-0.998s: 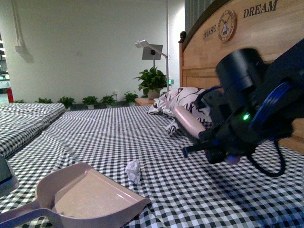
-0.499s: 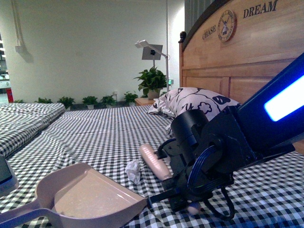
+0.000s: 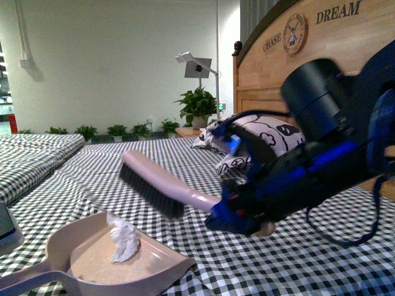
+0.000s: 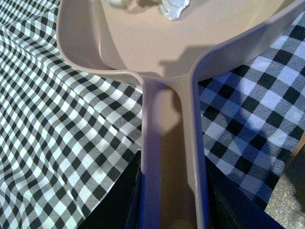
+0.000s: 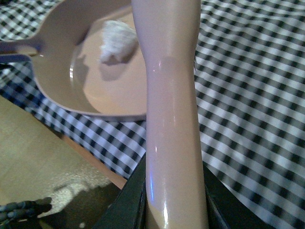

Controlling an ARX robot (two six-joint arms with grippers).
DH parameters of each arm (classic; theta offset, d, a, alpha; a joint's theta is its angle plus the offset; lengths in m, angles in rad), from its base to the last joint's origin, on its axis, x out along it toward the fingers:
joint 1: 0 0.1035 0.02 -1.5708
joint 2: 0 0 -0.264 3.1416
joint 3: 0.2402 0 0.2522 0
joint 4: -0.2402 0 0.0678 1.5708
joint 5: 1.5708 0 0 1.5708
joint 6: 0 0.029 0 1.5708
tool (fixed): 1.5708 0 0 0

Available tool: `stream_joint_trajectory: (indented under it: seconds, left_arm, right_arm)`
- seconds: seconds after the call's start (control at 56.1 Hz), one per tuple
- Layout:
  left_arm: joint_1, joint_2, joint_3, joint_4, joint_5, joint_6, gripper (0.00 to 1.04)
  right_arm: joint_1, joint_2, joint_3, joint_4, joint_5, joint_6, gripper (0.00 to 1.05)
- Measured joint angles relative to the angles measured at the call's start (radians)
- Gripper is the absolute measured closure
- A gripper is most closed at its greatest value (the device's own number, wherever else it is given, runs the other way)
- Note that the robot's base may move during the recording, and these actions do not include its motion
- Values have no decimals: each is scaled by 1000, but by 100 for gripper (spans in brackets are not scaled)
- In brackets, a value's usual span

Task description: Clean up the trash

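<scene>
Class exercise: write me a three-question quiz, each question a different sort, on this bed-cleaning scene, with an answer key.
1. True or false: the small crumpled wad of white paper lies on the checked bedsheet, outside the beige plastic dustpan.
2. Which gripper holds the pink hand brush with dark bristles? A) left B) right
3. Fill in: the left gripper is clamped on the dustpan's ____.

Key: 1 false, the wad sits inside the pan; 2 B, the right gripper; 3 handle.
</scene>
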Motion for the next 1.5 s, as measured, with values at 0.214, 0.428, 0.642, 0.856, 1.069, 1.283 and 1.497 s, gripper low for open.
stream_joint_trajectory:
  seconds: [0.214, 0.428, 0.642, 0.856, 1.069, 1.283, 1.497]
  left_arm:
    - [0, 0, 0, 0, 0, 0, 76]
    - [0, 0, -19, 67, -3, -28, 77]
    - [5, -26, -123, 446, -94, -327, 77]
    - [13, -123, -214, 653, -248, -424, 77]
    - [10, -325, -336, 740, -340, -426, 77]
    - [-40, -645, -462, 607, -360, -447, 77]
    - [-83, -900, -519, 454, -391, -480, 77]
  right_arm:
    - [-87, -68, -150, 110, 68, 7, 85]
    - [-213, -229, -303, 279, 163, 140, 85]
    - [-379, -459, -475, 329, 82, 225, 85]
    - [-500, -677, -541, 323, -20, 293, 85]
    - [-569, -909, -558, 303, -117, 414, 85]
    - [-593, -1092, -575, 243, -134, 529, 85]
    - [-500, -1218, -583, 158, 55, 630, 85]
